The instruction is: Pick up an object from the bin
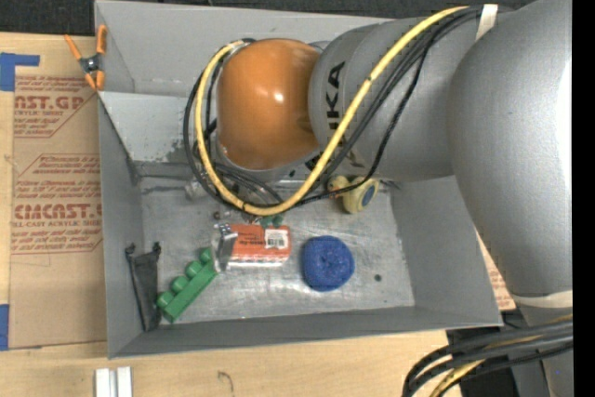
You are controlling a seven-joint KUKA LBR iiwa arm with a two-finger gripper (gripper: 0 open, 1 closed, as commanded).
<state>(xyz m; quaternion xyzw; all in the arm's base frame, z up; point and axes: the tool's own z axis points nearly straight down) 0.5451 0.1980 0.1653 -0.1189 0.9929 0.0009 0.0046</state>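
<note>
My gripper (224, 245) shows as a small metal part just below the arm's orange cover, low over the bin floor. It stands at the left end of a flat orange box with a white label (260, 246), touching or nearly touching it. A green toothed plastic piece (187, 287) lies just left and below the gripper. To the right of the box rests a round blue ball (327, 263).
A black angled tool (143, 282) leans along the bin's left wall. A small cream and blue roll (354, 194) sits under the arm at the middle right. The arm and its cables cover the bin's back half.
</note>
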